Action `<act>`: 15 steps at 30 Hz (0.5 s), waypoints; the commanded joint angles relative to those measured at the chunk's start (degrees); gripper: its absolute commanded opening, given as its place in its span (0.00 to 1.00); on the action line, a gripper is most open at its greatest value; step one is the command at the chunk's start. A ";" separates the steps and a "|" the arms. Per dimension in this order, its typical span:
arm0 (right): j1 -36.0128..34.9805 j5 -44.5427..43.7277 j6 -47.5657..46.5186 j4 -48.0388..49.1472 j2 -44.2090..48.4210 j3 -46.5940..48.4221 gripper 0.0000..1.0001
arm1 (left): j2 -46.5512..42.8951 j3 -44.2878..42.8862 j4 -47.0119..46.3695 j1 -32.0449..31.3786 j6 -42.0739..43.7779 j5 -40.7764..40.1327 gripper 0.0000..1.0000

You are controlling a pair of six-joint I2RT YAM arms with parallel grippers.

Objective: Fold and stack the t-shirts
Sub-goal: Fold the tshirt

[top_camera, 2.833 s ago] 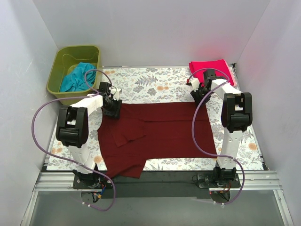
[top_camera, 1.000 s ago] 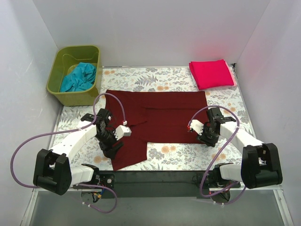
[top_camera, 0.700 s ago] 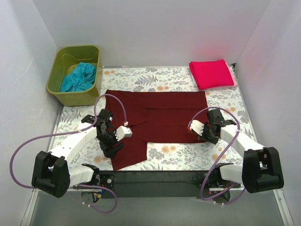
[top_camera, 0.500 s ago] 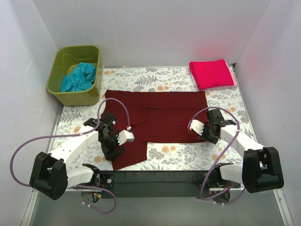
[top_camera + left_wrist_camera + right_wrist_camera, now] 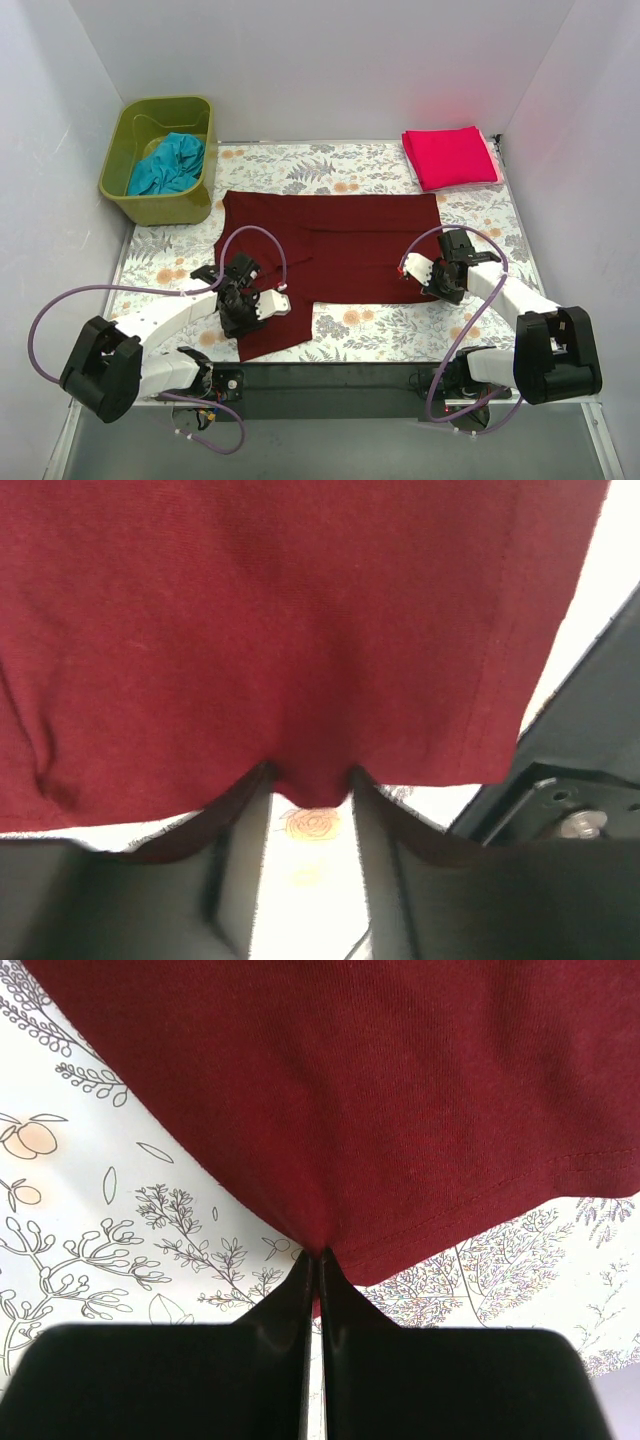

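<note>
Maroon t-shirt [image 5: 330, 240] lies spread flat across the middle of the counter on the floral cover [image 5: 330, 165], its long side running left to right, with one narrower portion reaching from the near-left part toward the near edge. Its far-left corner lies just beside the green bin [image 5: 122, 188], without clear contact. Left pincer [image 5: 312, 785] is low over the near-left portion of the garment. In the left wrist view a small pucker of the shirt's edge sits between the two fingertips, which remain slightly parted around the cloth, and the floral cover shows in the gap below. Right pincer [image 5: 318, 1255] is at the near-right edge of the same garment. In the right wrist view its fingers [image 5: 290, 1295] are pressed together with a pinch of the cloth drawn to a point between them, close to the stitched hem. Only the right pincer is therefore grasping the maroon t-shirt; the left is still closing on it. Pink-red t-shirt [image 5: 452, 157] rests folded as a neat rectangle at the far-right corner of the counter, almost touching the maroon one. Teal t-shirt [image 5: 168, 165] lies crumpled inside the green bin at the far left.
</note>
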State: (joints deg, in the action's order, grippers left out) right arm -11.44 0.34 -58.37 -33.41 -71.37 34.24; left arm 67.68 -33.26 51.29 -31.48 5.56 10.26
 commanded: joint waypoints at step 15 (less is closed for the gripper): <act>-0.42 0.63 -2.36 -8.42 7.30 3.20 0.01 | -6.15 -12.00 15.50 -0.95 -4.68 2.03 0.00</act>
State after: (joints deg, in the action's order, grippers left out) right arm -11.66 0.56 -58.87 -38.04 -66.83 35.18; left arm 64.07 -41.39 60.97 -32.12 3.11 8.88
